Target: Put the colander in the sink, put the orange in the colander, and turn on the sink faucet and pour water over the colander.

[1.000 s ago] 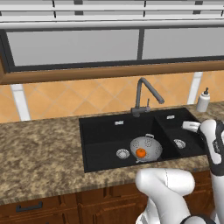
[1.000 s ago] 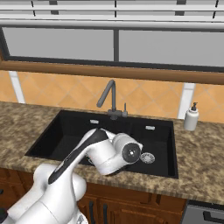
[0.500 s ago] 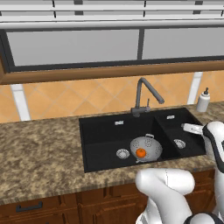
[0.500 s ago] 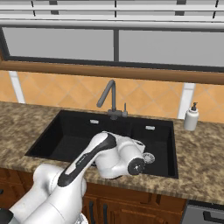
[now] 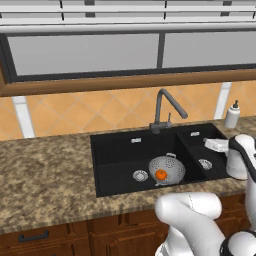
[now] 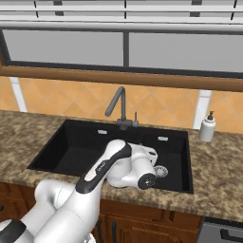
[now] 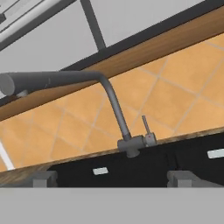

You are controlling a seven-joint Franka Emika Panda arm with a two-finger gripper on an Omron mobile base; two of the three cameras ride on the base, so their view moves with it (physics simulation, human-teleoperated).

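The grey colander stands upright in the right part of the large basin of the black sink, with the orange inside it. The dark sink faucet rises behind the divider, its spout angled to the right. My gripper hovers over the smaller basin, right of the colander, pointing toward the faucet. In the hand view the faucet and its thin lever stand straight ahead, and the fingertips sit wide apart. The gripper is open and holds nothing.
A white soap dispenser stands on the granite counter at the back right of the sink. Silver drains mark both basins. My arm crosses the sink's front rim. A tiled wall and window are behind.
The arm's elbow has swung to the right and lower along the sink front, and the hand has edged slightly. The gripper stays open; colander and orange have not moved.
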